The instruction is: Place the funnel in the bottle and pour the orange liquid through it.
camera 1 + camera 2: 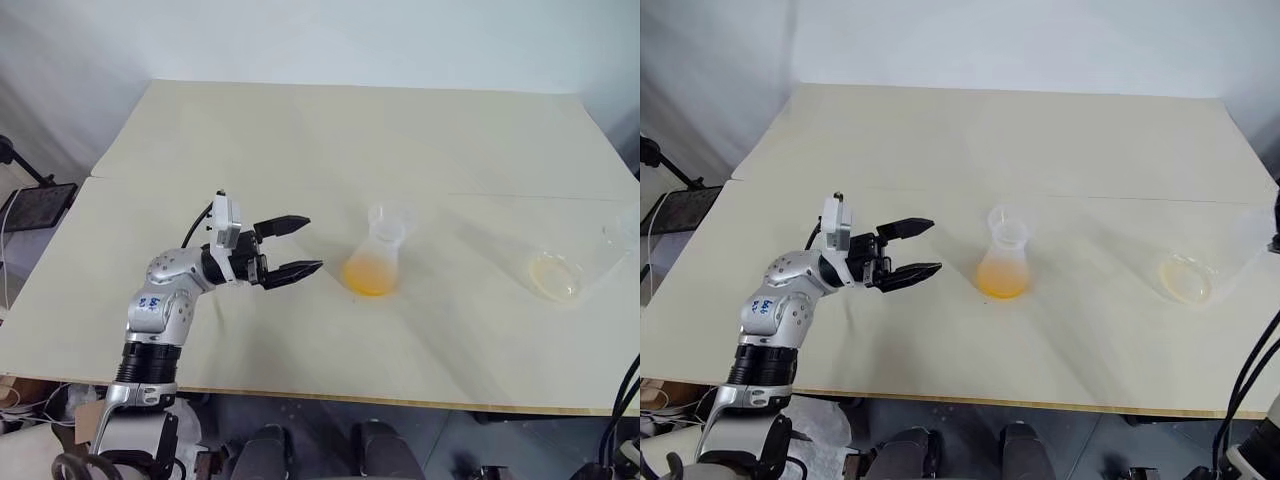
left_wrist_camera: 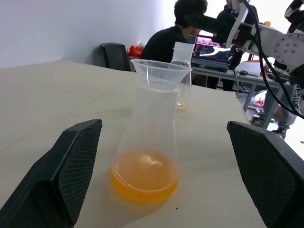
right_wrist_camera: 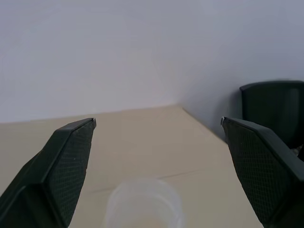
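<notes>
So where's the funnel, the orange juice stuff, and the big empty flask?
funnel (image 1: 389,222), left eye view, at its wide rim.
orange liquid (image 1: 369,277), left eye view, middle of the pool in the bottle.
big flask (image 1: 556,274), left eye view, on its base.

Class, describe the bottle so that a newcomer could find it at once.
On the pale table, look near the middle, just beyond the open left gripper. The bottle is conical and clear, topped by the funnel, holding orange liquid, unlike the larger flask to its right.
</notes>
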Motion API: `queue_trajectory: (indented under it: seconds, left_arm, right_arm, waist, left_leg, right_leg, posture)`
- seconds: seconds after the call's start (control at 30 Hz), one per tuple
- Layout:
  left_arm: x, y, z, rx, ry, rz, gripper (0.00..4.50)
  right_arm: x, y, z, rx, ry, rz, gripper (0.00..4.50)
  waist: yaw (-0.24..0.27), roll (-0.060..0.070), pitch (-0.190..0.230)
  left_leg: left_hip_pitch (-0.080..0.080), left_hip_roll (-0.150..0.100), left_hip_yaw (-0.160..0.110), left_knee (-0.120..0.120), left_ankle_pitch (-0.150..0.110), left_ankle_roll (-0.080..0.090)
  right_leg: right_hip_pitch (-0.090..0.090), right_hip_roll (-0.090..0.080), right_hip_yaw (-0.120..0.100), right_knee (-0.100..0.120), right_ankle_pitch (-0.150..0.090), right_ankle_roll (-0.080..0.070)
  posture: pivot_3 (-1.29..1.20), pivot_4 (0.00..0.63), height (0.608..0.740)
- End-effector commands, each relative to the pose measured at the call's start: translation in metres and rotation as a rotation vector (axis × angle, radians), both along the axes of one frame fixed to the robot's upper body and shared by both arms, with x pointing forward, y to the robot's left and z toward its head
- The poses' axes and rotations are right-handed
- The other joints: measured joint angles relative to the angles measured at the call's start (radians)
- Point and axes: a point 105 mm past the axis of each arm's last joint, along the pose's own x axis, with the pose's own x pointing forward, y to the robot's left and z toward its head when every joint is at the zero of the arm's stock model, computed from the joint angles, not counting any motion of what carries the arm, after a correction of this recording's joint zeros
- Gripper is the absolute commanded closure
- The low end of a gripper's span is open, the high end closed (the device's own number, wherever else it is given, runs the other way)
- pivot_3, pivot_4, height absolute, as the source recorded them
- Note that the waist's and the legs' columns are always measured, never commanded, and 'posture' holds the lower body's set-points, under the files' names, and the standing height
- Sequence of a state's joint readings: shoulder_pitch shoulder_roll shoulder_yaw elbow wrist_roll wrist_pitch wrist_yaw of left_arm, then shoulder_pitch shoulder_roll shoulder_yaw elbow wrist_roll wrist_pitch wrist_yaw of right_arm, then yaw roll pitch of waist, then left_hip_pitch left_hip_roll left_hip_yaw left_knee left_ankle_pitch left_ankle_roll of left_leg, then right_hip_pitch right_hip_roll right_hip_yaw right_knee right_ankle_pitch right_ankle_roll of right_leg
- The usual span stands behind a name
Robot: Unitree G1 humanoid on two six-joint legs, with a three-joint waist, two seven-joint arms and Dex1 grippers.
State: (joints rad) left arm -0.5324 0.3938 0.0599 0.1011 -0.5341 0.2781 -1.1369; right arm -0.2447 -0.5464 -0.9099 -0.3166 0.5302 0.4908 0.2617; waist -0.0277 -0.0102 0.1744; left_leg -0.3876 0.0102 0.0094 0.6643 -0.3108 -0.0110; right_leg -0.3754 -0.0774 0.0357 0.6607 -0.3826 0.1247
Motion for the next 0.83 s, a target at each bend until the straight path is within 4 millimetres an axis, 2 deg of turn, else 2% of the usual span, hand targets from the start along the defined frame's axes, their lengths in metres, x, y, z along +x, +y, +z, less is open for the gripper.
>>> queue_trajectory:
  seconds: [0.03,0.1,0.17,0.27,0.33,0.4,0.5,0.57,0.63,0.67,0.83]
  left_arm:
    - [0.0,0.002,0.007,-0.003,-0.037,-0.01,0.0]
    - [0.002,0.01,0.01,0.011,-0.049,0.011,0.0]
    - [0.001,0.02,0.009,0.054,-0.062,0.019,0.0]
    - [-0.002,0.032,0.001,0.13,-0.073,0.034,0.0]
    - [-0.002,0.043,-0.004,0.175,-0.067,0.074,0.0]
    - [-0.009,0.054,-0.01,0.223,-0.068,0.088,0.0]
    - [-0.017,0.067,-0.019,0.272,-0.085,0.128,0.0]
    - [-0.022,0.074,-0.025,0.308,-0.107,0.171,0.0]
    - [-0.025,0.077,-0.029,0.325,-0.132,0.202,0.0]
    - [-0.025,0.077,-0.029,0.32,-0.134,0.214,0.0]
    - [-0.023,0.076,-0.025,0.295,-0.163,0.247,0.0]
  right_arm:
    - [-0.017,0.008,0.043,-0.111,-0.148,-0.021,0.06]
    - [-0.01,0.04,0.065,-0.219,-0.158,0.149,0.06]
    - [0.0,0.079,0.061,-0.328,-0.082,0.384,0.06]
    - [0.006,0.11,0.028,-0.41,0.082,0.6,0.06]
    - [0.001,0.14,0.001,-0.499,0.17,0.766,0.06]
    - [-0.008,0.157,-0.023,-0.55,0.235,0.88,0.06]
    - [-0.027,0.169,-0.045,-0.54,0.24,1.009,0.06]
    - [-0.045,0.172,-0.07,-0.59,0.337,1.104,0.06]
    - [-0.057,0.167,-0.09,-0.685,0.393,1.128,0.06]
    - [-0.063,0.163,-0.097,-0.672,0.421,1.143,0.06]
    - [-0.068,0.149,-0.105,-0.658,0.419,1.107,0.06]
  waist:
    - [0.0,0.0,0.0]
    - [-0.001,0.001,0.0]
    - [-0.005,0.003,0.001]
    - [-0.001,-0.001,0.0]
    - [0.001,-0.002,0.0]
    - [0.003,-0.001,0.001]
    - [0.005,-0.001,0.001]
    - [0.009,-0.001,0.001]
    - [0.017,-0.001,0.001]
    - [0.019,-0.001,0.001]
    - [0.022,-0.002,0.001]
  left_leg:
    - [0.0,0.0,0.0,0.0,0.0,0.0]
    - [0.0,0.0,0.001,0.0,0.0,0.0]
    - [0.0,0.001,0.002,-0.001,0.0,0.001]
    - [0.001,0.004,-0.002,-0.001,0.0,0.0]
    - [0.0,0.004,-0.005,-0.001,0.0,0.0]
    - [-0.001,0.001,-0.004,-0.001,0.0,0.001]
    - [-0.002,0.0,-0.004,-0.001,-0.001,0.003]
    - [-0.002,0.0,-0.005,0.0,-0.001,0.003]
    - [-0.002,0.0,-0.005,0.0,-0.002,0.003]
    - [-0.002,0.0,-0.005,-0.001,-0.002,0.004]
    - [0.008,0.001,-0.005,-0.001,-0.005,0.009]
  right_leg:
    - [0.0,0.0,0.0,0.0,0.0,0.0]
    - [0.0,0.0,0.0,0.0,0.0,0.0]
    - [0.0,0.0,0.0,-0.001,0.0,0.0]
    - [0.001,0.004,0.001,-0.001,0.0,0.0]
    - [0.003,0.003,0.002,-0.002,0.0,-0.001]
    - [0.002,0.0,0.002,-0.003,0.0,0.0]
    - [0.002,-0.002,0.001,-0.004,0.001,0.001]
    - [0.003,-0.002,0.001,-0.006,0.001,0.001]
    - [0.004,-0.002,0.0,-0.007,0.001,0.001]
    - [0.005,-0.002,0.0,-0.008,0.001,0.001]
    - [0.017,-0.002,0.0,-0.019,0.001,0.001]
  posture:
    - [0.0,0.15,0.74]
    - [0.0,0.15,0.74]
    - [0.0,0.15,0.74]
    - [0.0,0.15,0.74]
    - [0.0,0.15,0.74]
    - [0.0,0.15,0.74]
    - [0.0,0.15,0.74]
    - [0.0,0.15,0.74]
    - [0.0,0.15,0.74]
    - [0.0,0.15,0.74]
    - [0.0,0.15,0.74]
